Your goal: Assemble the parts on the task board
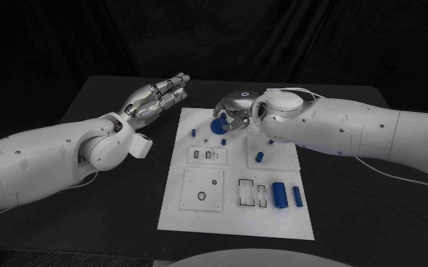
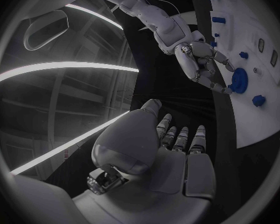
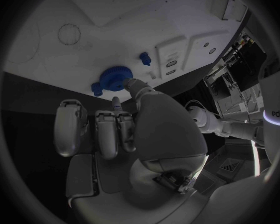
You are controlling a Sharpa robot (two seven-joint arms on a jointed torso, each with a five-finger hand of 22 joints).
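The white task board (image 1: 234,214) lies mid-table with several small blue parts on it. A blue gear (image 1: 218,126) (image 3: 117,78) (image 2: 239,79) sits near the board's far edge. My right hand (image 1: 235,111) (image 3: 135,129) (image 2: 202,67) hovers over it; the thumb tip touches the gear's rim and the other fingers stay apart from it. My left hand (image 1: 161,97) (image 2: 174,147) is raised beyond the board's far left corner, fingers stretched out and holding nothing.
On the board are a blue peg (image 1: 193,133), a small blue piece (image 1: 223,141), two short pieces (image 1: 260,156) and two blue cylinders (image 1: 279,194) by rectangular slots. A square plate with a round hole (image 1: 203,188) lies at the near left.
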